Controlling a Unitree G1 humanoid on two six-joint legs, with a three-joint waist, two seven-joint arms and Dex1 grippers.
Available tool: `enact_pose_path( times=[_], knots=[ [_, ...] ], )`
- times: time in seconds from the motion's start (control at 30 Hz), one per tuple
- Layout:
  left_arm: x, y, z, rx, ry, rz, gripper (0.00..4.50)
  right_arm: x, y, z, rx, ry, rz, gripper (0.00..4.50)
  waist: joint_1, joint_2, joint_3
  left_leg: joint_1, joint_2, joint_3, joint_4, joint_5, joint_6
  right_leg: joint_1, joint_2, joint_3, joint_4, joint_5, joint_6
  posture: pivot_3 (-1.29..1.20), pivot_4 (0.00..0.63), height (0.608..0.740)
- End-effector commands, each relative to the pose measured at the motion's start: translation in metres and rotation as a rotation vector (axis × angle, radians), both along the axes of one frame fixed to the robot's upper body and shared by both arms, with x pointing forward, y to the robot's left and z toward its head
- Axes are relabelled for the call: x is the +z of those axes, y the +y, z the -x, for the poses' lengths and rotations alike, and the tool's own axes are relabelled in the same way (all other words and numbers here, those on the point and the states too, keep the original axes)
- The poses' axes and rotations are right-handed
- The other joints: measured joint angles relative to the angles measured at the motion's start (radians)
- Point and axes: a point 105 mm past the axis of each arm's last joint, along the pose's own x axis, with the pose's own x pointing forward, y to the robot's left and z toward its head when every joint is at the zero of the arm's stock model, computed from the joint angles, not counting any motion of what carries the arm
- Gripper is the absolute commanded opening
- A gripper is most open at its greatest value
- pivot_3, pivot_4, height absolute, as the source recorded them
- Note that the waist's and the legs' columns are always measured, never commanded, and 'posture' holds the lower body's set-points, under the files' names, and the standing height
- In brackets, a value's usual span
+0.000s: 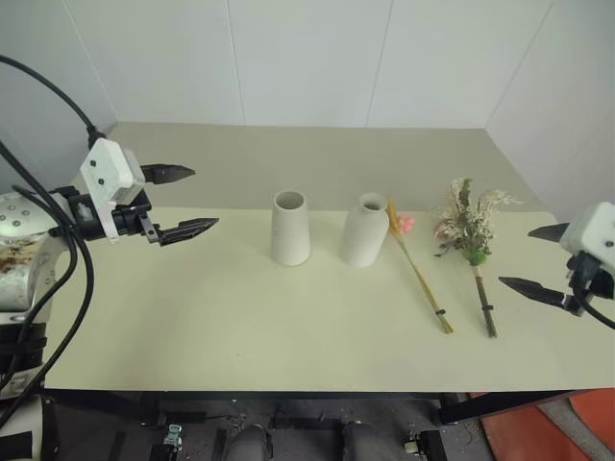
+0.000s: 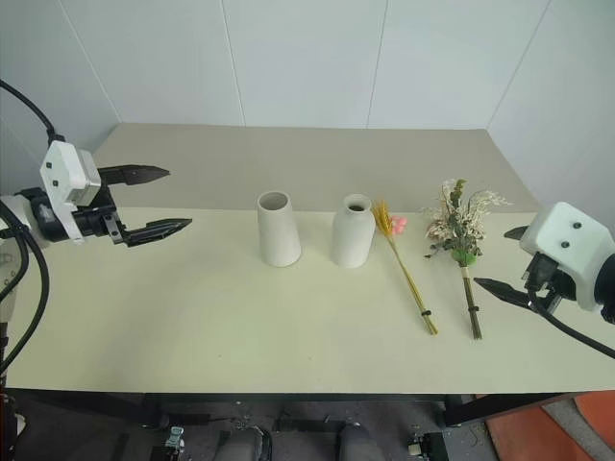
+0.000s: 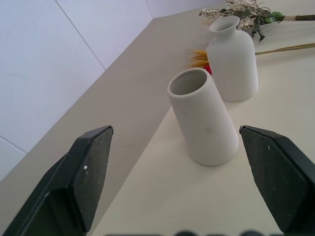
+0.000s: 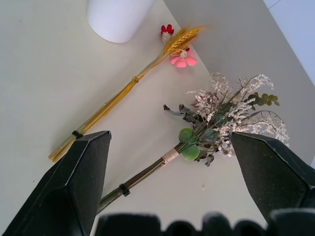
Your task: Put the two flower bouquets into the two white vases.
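Left eye view: at lower right, the right end effector (image 1: 527,259) is held wide open and empty, just right of the bushy dried-flower bouquet (image 1: 471,235), whose dark stems run toward the table's (image 1: 192,317) near edge. Left end effector (image 1: 183,200), open, is farther.
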Motion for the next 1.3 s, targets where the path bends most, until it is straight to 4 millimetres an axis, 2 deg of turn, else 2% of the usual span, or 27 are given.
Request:
enact_pose_path(
  times=[0.03, 0.33, 0.47, 0.63, 0.73, 0.9, 1.03, 1.3],
  knots=[
    [0.015, -0.002, 0.005, -0.012, -0.057, -0.02, 4.47, 0.014, -0.003, 0.002, -0.015, -0.059, 0.02, 4.5, 0.0, 0.0, 0.0, 0.0, 0.0, 0.0, 0.0, 0.0, 0.0, 0.0, 0.0, 0.0, 0.0, 0.0, 0.0, 0.0, 0.15, 0.74],
    [0.013, 0.0, 0.005, -0.006, -0.05, -0.022, 4.47, 0.014, -0.004, 0.001, -0.022, -0.061, 0.012, 4.5, 0.0, 0.0, 0.0, 0.0, 0.0, 0.0, 0.0, 0.0, 0.0, 0.0, 0.0, 0.0, 0.0, 0.0, 0.0, 0.0, 0.15, 0.74],
    [0.009, -0.003, 0.004, -0.013, -0.034, -0.052, 4.47, 0.02, -0.013, -0.01, -0.136, -0.047, -0.105, 4.5, -0.002, 0.0, 0.0, 0.0, 0.0, 0.0, 0.0, 0.0, 0.0, 0.0, 0.0, 0.0, 0.0, 0.0, 0.0, 0.0, 0.15, 0.74],
    [0.009, -0.024, 0.009, -0.114, -0.022, -0.088, 4.47, -0.009, -0.019, -0.034, -0.291, 0.105, -0.131, 4.5, -0.005, 0.0, 0.0, 0.001, 0.0, 0.0, 0.001, 0.0, 0.0, 0.001, 0.0, 0.0, 0.0, 0.0, 0.0, 0.0, 0.15, 0.74],
    [0.008, -0.041, 0.011, -0.183, -0.02, -0.114, 4.47, -0.027, -0.028, -0.056, -0.418, 0.161, -0.162, 4.5, -0.006, 0.0, 0.0, -0.001, 0.0, 0.0, 0.001, 0.0, 0.0, -0.001, 0.0, 0.001, 0.0, 0.0, 0.0, 0.0, 0.15, 0.74],
    [0.001, -0.062, 0.014, -0.259, -0.006, -0.152, 4.47, -0.037, -0.037, -0.089, -0.561, 0.179, -0.267, 4.5, -0.014, 0.0, 0.0, -0.002, -0.001, 0.0, 0.0, 0.0, 0.0, -0.002, 0.0, 0.001, 0.0, 0.0, 0.0, 0.0, 0.15, 0.74],
    [-0.001, -0.068, 0.015, -0.267, 0.001, -0.143, 4.47, -0.049, -0.044, -0.107, -0.664, 0.228, -0.354, 4.5, -0.023, 0.0, 0.0, -0.003, -0.001, 0.0, 0.0, 0.0, 0.0, -0.003, 0.0, 0.001, 0.0, 0.001, 0.0, 0.0, 0.15, 0.74],
    [-0.01, -0.064, 0.016, -0.25, 0.031, -0.143, 4.47, -0.067, -0.035, -0.123, -0.672, 0.332, -0.417, 4.5, -0.028, 0.0, 0.0, -0.002, -0.001, 0.0, 0.0, 0.0, 0.0, -0.002, 0.0, 0.001, 0.0, 0.001, 0.0, 0.0, 0.15, 0.74]
  ],
)
